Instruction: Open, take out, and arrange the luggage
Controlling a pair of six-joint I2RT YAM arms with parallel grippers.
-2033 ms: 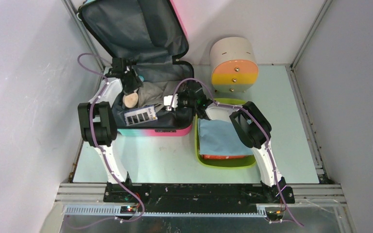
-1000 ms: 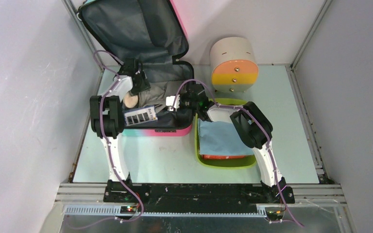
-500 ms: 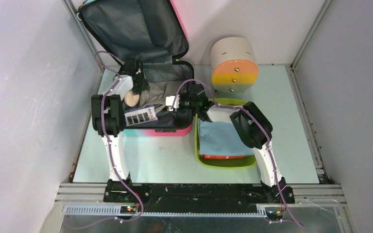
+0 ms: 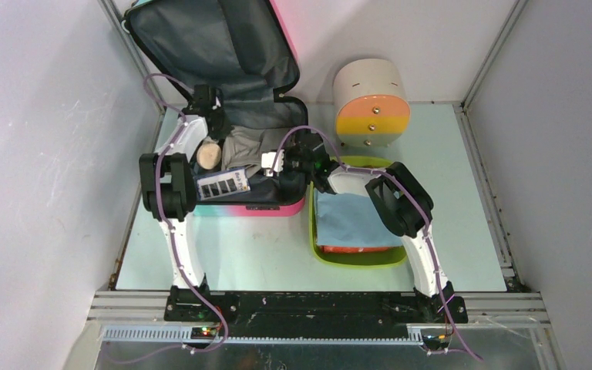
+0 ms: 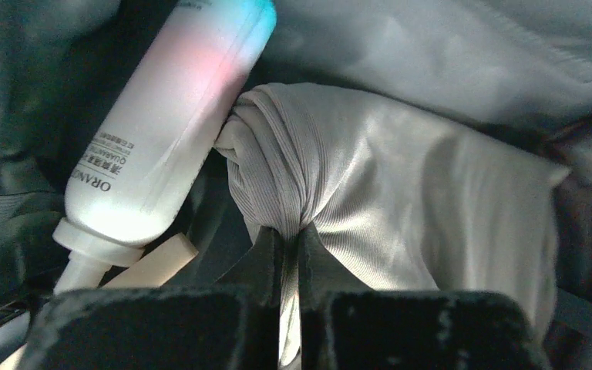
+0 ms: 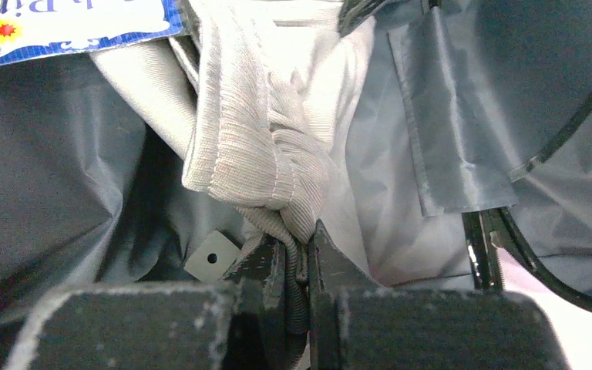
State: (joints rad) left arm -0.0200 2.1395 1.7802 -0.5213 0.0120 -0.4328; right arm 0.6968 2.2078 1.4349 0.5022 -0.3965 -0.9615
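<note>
The luggage (image 4: 256, 206) lies open at the back left, its lid (image 4: 200, 46) raised and showing dark grey lining. A grey ribbed cloth (image 4: 245, 145) lies bunched inside it. My left gripper (image 5: 291, 240) is shut on one fold of this cloth (image 5: 401, 193), next to a white pump bottle (image 5: 162, 131). From above, the left gripper (image 4: 217, 132) sits at the cloth's left end. My right gripper (image 6: 302, 248) is shut on another bunched end of the cloth (image 6: 239, 131). In the top view the right gripper (image 4: 274, 163) is at the cloth's right end.
A blue-and-white packet (image 4: 223, 183) lies in the luggage's front part. A lime-green tray (image 4: 316, 250) holding a folded blue cloth (image 4: 351, 216) stands to the right, under the right arm. A beige cylinder (image 4: 370, 100) stands behind it. Walls close in left, back and right.
My left gripper has moved a little back and left inside the luggage and has closed on the grey cloth. The right gripper keeps its hold and has not moved.
</note>
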